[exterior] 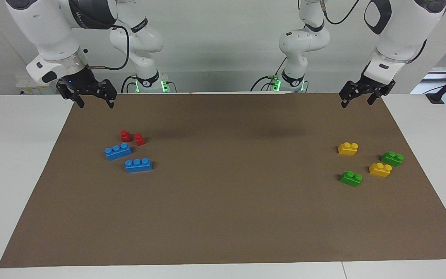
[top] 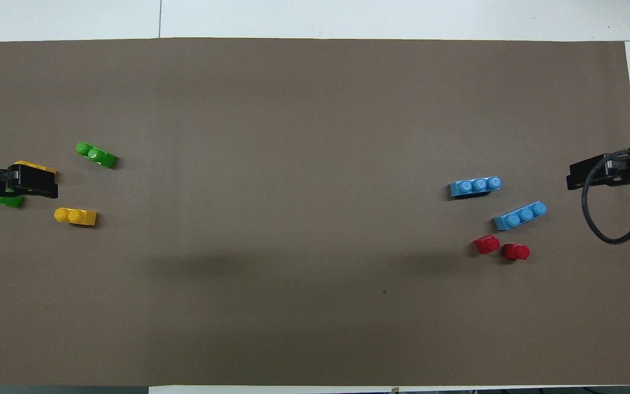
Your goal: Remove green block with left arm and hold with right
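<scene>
Two green blocks lie on the brown mat toward the left arm's end. One green block (exterior: 351, 178) (top: 96, 155) lies farther from the robots. The other green block (exterior: 392, 158) (top: 10, 201) lies nearer and is partly covered in the overhead view by the raised left gripper. My left gripper (exterior: 356, 104) (top: 47, 183) hangs open and empty, high over the mat at the left arm's end, touching nothing. My right gripper (exterior: 95, 105) (top: 575, 178) waits open and empty, high over the mat at the right arm's end.
Two yellow bricks (exterior: 348, 148) (exterior: 380, 169) sit among the green blocks. Toward the right arm's end lie two blue bricks (exterior: 118, 151) (exterior: 138, 165) and two small red bricks (exterior: 125, 135) (exterior: 139, 139). The brown mat (exterior: 227, 201) covers most of the white table.
</scene>
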Robot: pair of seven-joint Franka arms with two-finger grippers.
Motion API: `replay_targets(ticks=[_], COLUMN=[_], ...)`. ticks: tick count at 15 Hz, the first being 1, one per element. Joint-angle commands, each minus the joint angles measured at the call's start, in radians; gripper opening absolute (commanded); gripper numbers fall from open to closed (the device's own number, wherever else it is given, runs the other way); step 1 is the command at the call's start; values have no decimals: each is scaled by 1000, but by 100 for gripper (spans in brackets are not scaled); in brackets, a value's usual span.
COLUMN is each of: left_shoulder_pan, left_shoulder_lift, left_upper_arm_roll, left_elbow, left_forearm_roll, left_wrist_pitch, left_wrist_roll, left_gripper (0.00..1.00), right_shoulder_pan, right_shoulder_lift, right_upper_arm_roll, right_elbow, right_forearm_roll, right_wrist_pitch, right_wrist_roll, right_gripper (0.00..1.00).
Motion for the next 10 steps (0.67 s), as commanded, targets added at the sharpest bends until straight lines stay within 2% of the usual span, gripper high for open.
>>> replay_targets(ticks=[1,10], left_shoulder_pan=[-6,-6], left_shoulder_lift=[-17,-17], left_upper_arm_roll=[3,5], left_elbow=[-6,-7], left_forearm_roll=[-21,-33], left_wrist_pitch=[-9,-4], left_wrist_roll=[16,16], left_gripper=[100,100], right_shoulder_pan=[-5,-5], right_shoulder_lift=[1,1], right_upper_arm_roll=[7,7], right_elbow=[6,9], right_forearm_roll=[-27,-25], right_wrist_pitch=[-16,-20], right_wrist_roll=[2,17], right_gripper=[100,100])
